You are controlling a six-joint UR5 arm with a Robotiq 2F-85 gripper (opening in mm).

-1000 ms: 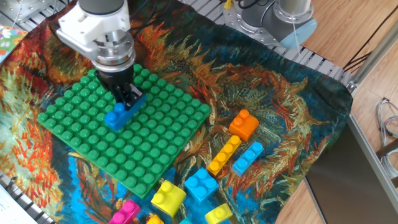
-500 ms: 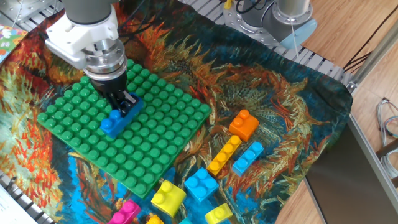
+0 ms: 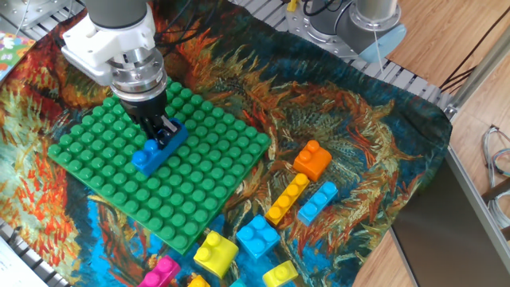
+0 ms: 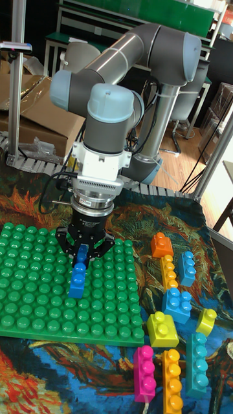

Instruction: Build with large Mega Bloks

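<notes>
Landmark: large green studded plastic base plate (image 3: 203, 187), flat on a painted-pattern cloth (image 3: 358, 135).

Long dark-blue plastic brick with round studs (image 3: 154, 148) is held over the plate's studs, roughly mid-plate, running diagonally in the fixed view. Two-finger gripper (image 3: 162, 127) comes straight down on the brick's far end; fingers (image 4: 73, 248) sit one on each side of it, clamped on the brick. Near end of the brick sticks out free toward the plate's front edge. Grip at one end probably so the arm can press the brick down onto the studs while the rest of it stays visible for alignment. Whether the brick is fully seated or a hair above the studs: cannot tell.

Loose bricks wait off the plate, on the cloth past its right and front-right edges, likely kept there as a supply pile clear of the build area: orange square brick (image 3: 312, 159), yellow long brick (image 3: 287, 198), light-blue long brick (image 3: 317, 202), light-blue square brick (image 3: 256, 236), yellow square brick (image 3: 215, 250), pink long brick (image 4: 144, 372). None of them touches the plate.

Judgement: first brick being placed; build barely begun.
</notes>
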